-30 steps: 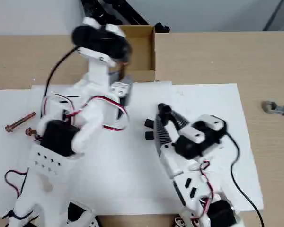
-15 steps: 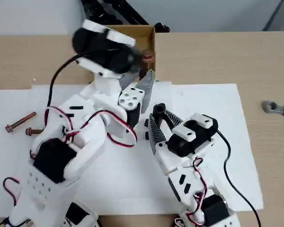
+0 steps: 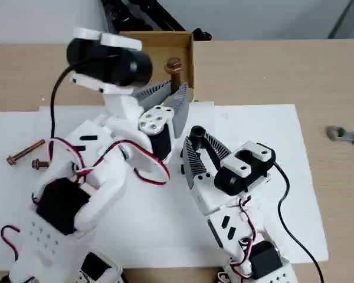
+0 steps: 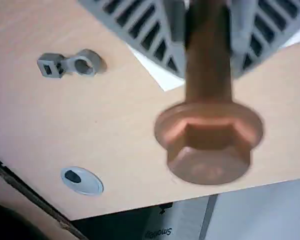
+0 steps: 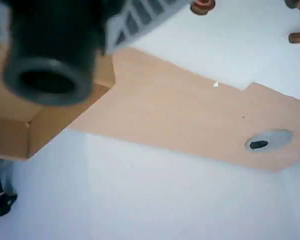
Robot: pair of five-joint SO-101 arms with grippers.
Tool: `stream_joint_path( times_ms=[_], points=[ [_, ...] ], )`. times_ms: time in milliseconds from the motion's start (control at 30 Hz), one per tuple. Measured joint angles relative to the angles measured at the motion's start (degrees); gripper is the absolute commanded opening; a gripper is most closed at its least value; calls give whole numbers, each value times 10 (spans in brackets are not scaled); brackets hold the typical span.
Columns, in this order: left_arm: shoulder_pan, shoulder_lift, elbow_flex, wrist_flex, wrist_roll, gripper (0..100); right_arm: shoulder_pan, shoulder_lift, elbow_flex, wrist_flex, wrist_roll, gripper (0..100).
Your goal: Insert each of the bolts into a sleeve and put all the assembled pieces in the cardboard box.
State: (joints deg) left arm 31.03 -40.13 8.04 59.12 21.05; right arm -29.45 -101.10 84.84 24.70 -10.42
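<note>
My left gripper is shut on a copper bolt beside the near right corner of the cardboard box. The bolt's hex head sticks out beyond the grey fingers. My right gripper is shut on a black sleeve over the white sheet, a short way nearer than the bolt. The sleeve's open bore shows in the right wrist view, with a corner of the box behind it. Two loose bolts lie at the sheet's left edge.
A white sheet covers the middle of the wooden table. A small grey metal part lies at the far right, shown as from the left wrist. A round grommet sits in the tabletop. Both arm bodies stand over the sheet's near half.
My left gripper has swung right and slightly farther away with the bolt, from the box to its right corner. My right gripper with the sleeve has shifted left and toward the bolt.
</note>
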Motion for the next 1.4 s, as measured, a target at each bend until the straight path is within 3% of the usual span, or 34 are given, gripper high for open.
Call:
stream_joint_path(
  times_ms=[400, 1400],
  points=[
    [63, 14, 39, -18, 0, 5, 0, 0, 4, 0, 0, 3],
    [57, 57, 92, -65, -12, 5, 0, 0, 4, 0, 0, 3]
  ],
)
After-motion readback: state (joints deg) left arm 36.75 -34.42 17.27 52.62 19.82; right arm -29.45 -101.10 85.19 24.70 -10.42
